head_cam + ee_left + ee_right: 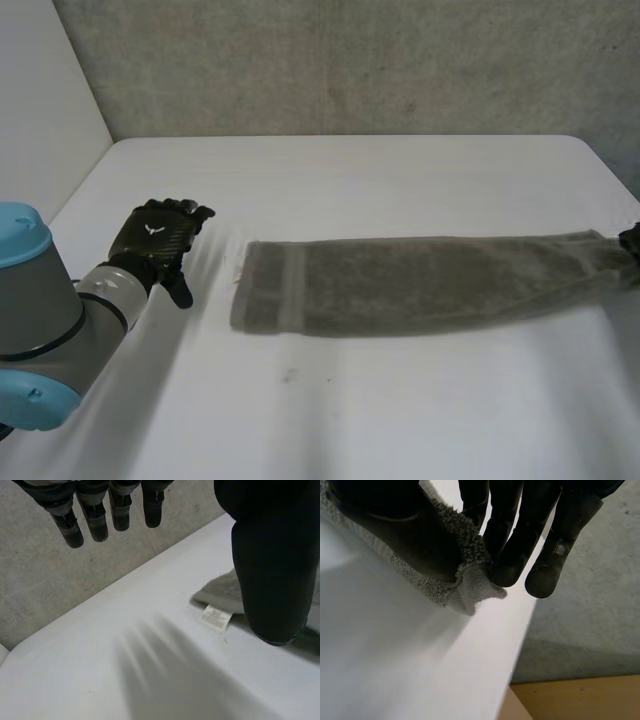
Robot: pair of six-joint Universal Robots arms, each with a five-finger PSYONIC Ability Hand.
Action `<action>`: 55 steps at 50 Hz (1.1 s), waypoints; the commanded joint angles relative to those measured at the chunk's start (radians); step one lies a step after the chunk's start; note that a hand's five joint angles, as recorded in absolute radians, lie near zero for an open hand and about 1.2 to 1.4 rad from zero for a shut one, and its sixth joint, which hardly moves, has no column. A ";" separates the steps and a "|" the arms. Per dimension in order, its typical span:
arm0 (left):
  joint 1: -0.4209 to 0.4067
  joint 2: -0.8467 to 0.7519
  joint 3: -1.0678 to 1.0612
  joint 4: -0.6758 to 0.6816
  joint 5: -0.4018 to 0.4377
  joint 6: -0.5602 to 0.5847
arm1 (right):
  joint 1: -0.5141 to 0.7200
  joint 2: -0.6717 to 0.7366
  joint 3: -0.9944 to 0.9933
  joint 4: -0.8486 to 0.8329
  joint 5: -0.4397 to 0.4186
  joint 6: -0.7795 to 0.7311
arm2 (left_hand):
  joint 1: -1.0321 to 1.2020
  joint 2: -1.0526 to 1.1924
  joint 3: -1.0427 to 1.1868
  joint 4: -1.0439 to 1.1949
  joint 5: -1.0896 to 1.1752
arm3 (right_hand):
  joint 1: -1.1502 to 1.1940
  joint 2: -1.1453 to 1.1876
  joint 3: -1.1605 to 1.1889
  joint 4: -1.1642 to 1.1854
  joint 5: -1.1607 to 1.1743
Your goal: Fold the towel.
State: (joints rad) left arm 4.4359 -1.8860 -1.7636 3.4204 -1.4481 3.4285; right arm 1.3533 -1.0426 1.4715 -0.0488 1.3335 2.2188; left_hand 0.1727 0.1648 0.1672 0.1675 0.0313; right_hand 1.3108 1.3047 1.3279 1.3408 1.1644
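A grey towel (420, 285) lies flat on the white bench (350, 420), drawn out in a long band from near the middle of the bench to its right side. The band is widest at its left end, where a woven stripe crosses it, and narrows toward the right end. A small white label (216, 617) sticks out from the left end and rests on the bench.

The left robot hand (160, 240) is to the left of the towel's left end, apart from it and touching no cloth. In the left wrist view its fingers (97, 517) are straight and spread away from the thumb (272, 570), with nothing between them, and the corner of the towel with the label lies just beyond the thumb. Its grey arm with the light-blue cap reaches in from the near left corner.

The right robot hand (630, 242) is at the towel's right end, by the right edge of the bench. In the right wrist view its thumb (405, 525) presses the bunched corner of the cloth against the fingers (510, 555), so the robot hand is clamped on that corner. A tuft of towel pokes out past the fingertips, close to the bench edge.

A grey concrete wall (350, 60) stands behind the bench.
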 commanded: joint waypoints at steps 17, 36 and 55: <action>0.013 0.027 0.000 0.000 0.000 -0.002 | 1.030 0.290 -0.562 0.044 0.171 0.140 | 0.003 0.011 0.008 0.008 -0.031 | 0.085 0.092 0.068 0.056 0.057; 0.003 0.025 -0.004 0.000 0.000 0.000 | 1.046 0.216 -0.450 0.123 0.133 0.237 | 0.003 0.011 0.008 0.008 -0.031 | -1.136 -1.130 -1.153 -1.166 -1.164; -0.007 0.022 -0.008 0.000 0.000 -0.002 | 0.627 -0.048 0.139 -0.029 0.088 0.407 | 0.003 0.011 0.008 0.008 -0.031 | -0.945 -0.939 -0.962 -0.975 -0.973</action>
State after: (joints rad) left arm 4.4323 -1.8612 -1.7699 3.4208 -1.4481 3.4285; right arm 2.1243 -1.0796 1.4258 0.0192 1.4240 2.6255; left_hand 0.1727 0.1648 0.1672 0.1667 0.0313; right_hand 0.2387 0.2550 0.2473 0.2603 0.7241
